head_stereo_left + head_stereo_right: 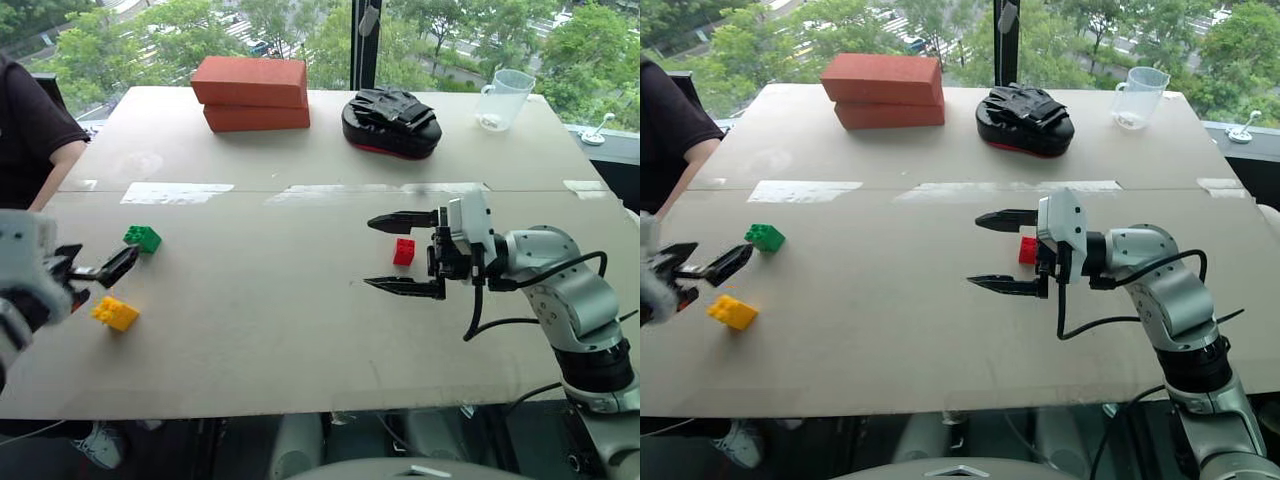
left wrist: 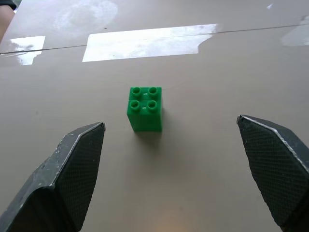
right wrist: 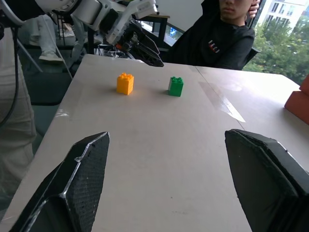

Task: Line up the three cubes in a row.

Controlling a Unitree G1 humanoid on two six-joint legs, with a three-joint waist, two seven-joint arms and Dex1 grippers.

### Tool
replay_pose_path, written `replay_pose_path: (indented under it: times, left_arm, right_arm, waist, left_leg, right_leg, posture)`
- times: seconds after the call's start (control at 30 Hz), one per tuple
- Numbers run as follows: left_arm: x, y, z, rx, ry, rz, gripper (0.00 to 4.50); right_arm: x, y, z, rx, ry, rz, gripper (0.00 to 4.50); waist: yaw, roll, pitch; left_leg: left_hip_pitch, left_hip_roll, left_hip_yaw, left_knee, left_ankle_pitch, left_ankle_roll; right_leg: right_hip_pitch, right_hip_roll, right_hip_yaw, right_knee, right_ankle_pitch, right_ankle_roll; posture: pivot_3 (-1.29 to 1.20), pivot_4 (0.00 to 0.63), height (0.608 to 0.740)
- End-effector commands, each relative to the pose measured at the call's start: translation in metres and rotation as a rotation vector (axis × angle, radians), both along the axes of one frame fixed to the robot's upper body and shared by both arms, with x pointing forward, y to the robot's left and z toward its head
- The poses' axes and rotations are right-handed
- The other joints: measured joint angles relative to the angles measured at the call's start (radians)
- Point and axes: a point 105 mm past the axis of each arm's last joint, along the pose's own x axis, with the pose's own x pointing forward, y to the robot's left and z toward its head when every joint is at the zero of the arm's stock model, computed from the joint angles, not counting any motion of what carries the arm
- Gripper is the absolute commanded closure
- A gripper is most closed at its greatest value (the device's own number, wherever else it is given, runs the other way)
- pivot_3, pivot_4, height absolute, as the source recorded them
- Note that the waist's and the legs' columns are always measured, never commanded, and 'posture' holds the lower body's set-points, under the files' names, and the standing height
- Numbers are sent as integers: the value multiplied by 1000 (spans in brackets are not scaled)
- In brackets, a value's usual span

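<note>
The left hand point(image 1: 105, 270) hovers near the table's point(image 1: 300, 340) left edge, fingers wide apart and empty, with the green cube point(image 1: 142, 238) just ahead and the yellow cube point(image 1: 115, 314) close beside it. The right hand point(image 1: 400, 255), fingers spread and empty, has the red cube point(image 1: 404, 251) below it on the table, open surface all around.

The left pincer point(image 1: 100, 270) reaches in from the left, fingers spread wide, empty. The right pincer point(image 1: 385, 253) points sideways toward it, its two black fingers parted, holding nothing, forearm bent behind.
</note>
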Motion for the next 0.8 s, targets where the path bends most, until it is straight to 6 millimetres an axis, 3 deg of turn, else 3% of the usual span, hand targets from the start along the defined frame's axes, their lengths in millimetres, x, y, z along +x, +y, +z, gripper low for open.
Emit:
replay_pose_path:
  times: [0.03,0.2,0.43,0.47,0.57,0.67,0.7,0.77,0.8]
  left_arm:
    - [18,12,-2,-29,69,-19,0]
    - [44,44,-14,37,174,8,0]
    - [66,49,-26,35,254,-27,0]
    - [67,48,-29,31,262,-38,528]
    - [70,47,-35,0,266,-58,1464]
    - [71,45,-39,-17,266,-88,2922]
    - [72,44,-37,-25,252,-103,3218]
    - [75,39,-30,-39,209,-147,3158]
    - [80,23,-16,-59,148,-255,3158]
  right_arm:
    - [-5,0,13,34,-48,-18,587]
    - [-6,1,16,53,-47,-61,587]
    - [-8,-4,16,50,-45,-114,587]
    - [-8,-4,17,50,-46,-120,527]
    - [-9,-6,16,43,-44,-136,527]
    - [-10,-8,15,36,-41,-150,527]
    - [-10,-9,15,34,-41,-157,527]
    - [-10,-10,15,30,-40,-167,527]
    - [-10,-13,14,24,-41,-178,527]
  waist:
    - [-2,-1,-1]
    - [-7,-1,1]
    - [-3,-2,1]
    - [-3,-2,1]
    - [-3,-3,1]
    - [-2,-5,2]
    - [-2,-5,2]
    - [-2,-5,2]
    - [-1,-5,2]
  left_leg:
    - [-1,0,0,0,0,0]
    - [-2,0,2,-5,-1,-2]
    - [-7,1,2,-4,-1,-2]
    - [-7,1,2,-3,-1,-2]
    - [-8,0,2,-1,-1,-2]
    - [-8,0,0,0,-1,-2]
    - [-8,0,0,0,-1,-2]
    - [-8,1,-1,0,-1,-2]
    - [-8,1,-1,0,-1,-2]
  right_leg:
    - [0,0,0,0,0,0]
    - [-3,4,-3,0,1,2]
    - [-4,5,-7,0,0,1]
    - [-4,5,-7,0,0,1]
    - [-4,4,-7,0,0,1]
    - [-4,4,-9,1,0,1]
    - [-4,4,-9,1,0,1]
    - [-4,4,-9,2,0,1]
    - [-4,4,-9,2,0,1]
  posture:
    - [0,150,740]
    - [0,150,740]
    - [0,150,740]
    - [0,150,740]
    - [0,150,740]
    - [0,150,740]
    - [0,150,740]
    - [0,150,740]
    - [0,150,740]
